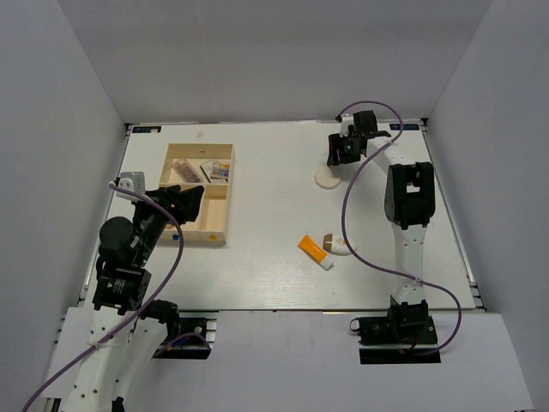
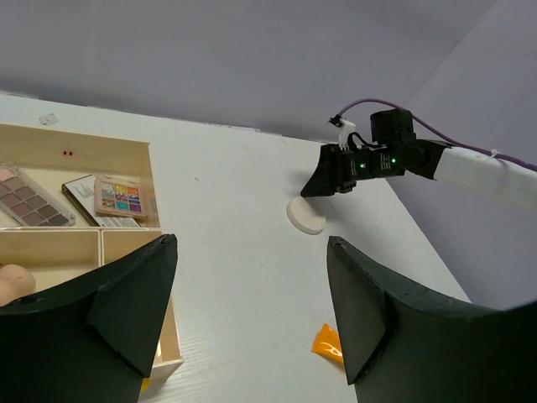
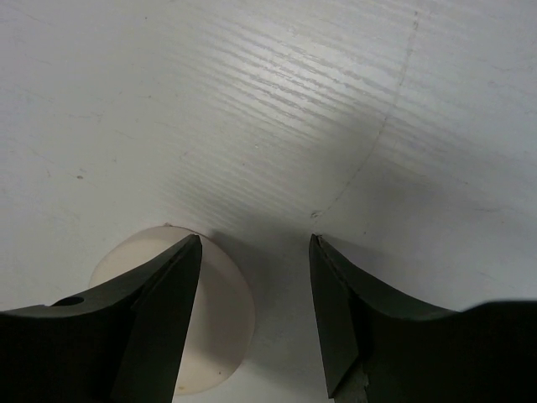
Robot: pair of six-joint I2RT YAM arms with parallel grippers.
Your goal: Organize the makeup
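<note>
The right gripper hangs empty, jaws apart, over the white disc; it looks light, stiff, slick: pinch across its rim

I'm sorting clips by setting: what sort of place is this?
Probably a robotics lab cell: a white table boxed by bare grey panels, with cabled robot arms bolted at its near edge.

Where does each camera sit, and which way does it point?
Top: above and behind the arms, looking down on the table; both arms show.
Left wrist: on the left arm, looking across the box toward the right gripper; own fingers below.
Right wrist: on the right arm, looking down at the disc; own fingers show.
Shared: all three show the disc.
</note>
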